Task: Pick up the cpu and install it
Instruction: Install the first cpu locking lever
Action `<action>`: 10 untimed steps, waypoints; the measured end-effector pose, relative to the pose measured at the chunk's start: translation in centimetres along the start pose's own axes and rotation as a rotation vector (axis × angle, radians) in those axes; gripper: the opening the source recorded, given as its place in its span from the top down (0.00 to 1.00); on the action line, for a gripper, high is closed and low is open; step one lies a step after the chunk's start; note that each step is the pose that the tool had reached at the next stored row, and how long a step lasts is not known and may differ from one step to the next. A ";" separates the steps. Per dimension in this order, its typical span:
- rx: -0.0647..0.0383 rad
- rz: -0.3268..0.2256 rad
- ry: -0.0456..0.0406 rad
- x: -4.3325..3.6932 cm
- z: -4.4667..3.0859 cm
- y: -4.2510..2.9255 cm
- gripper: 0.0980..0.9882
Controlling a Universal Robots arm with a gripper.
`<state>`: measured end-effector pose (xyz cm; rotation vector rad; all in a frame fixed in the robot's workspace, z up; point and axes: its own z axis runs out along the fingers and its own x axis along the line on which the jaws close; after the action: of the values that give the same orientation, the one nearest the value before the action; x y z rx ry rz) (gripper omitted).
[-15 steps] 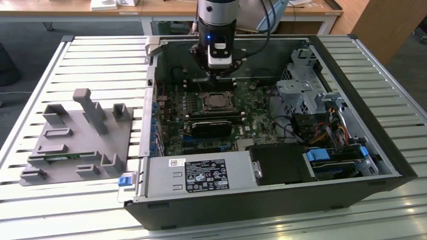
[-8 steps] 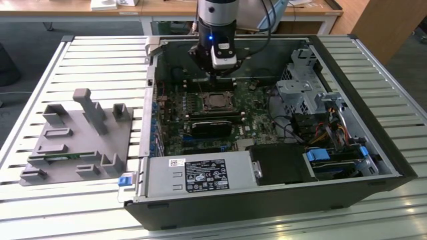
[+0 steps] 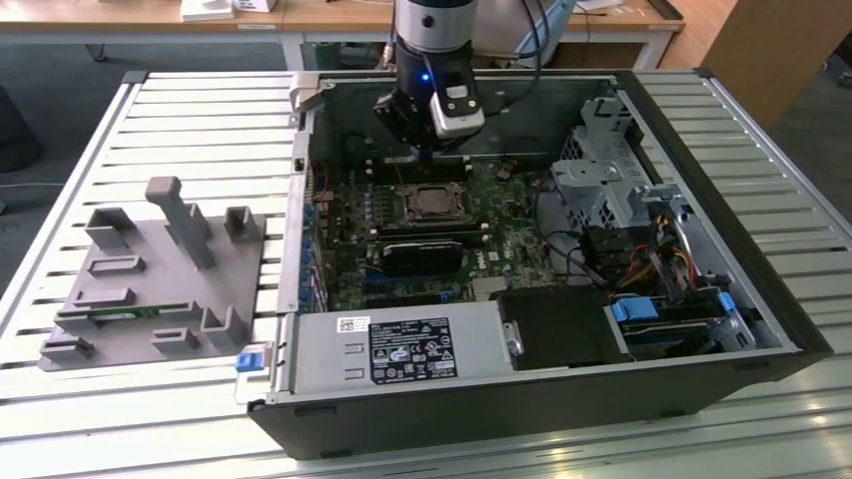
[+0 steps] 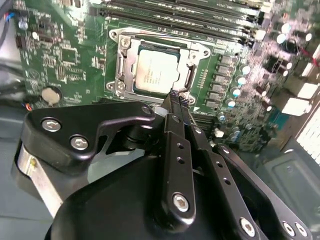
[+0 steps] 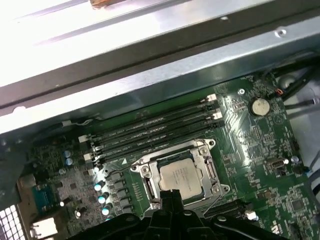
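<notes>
Our gripper (image 4: 175,96) hangs with fingers pinched together, empty, at the socket frame (image 4: 156,67) edge. We judge the cpu (image 4: 156,72) already seated inside that frame.

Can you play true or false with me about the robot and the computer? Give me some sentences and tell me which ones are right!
1. The cpu sits in the socket frame on the green motherboard. True.
2. The pincer is holding the cpu up in the air. False: its closed fingers hold nothing, just beside the socket.
3. The computer case is open. True.
4. The cpu lies on the grey tray. False: it is in the socket.
</notes>
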<state>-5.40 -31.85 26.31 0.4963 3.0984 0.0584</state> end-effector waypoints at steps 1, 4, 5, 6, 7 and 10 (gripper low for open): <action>0.000 -0.018 0.0007 0.00 0.01 0.00 0.99; 0.000 -0.072 0.0027 0.00 0.04 0.00 0.99; 0.000 -0.090 0.0033 0.00 0.05 0.00 0.99; 0.000 -0.109 0.0040 0.00 0.06 0.00 0.99; 0.000 -0.126 0.0047 0.00 0.07 0.00 0.99; 0.001 -0.176 0.0065 0.00 0.09 0.00 0.99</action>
<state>-5.40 -31.85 26.22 0.2227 3.1333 0.0586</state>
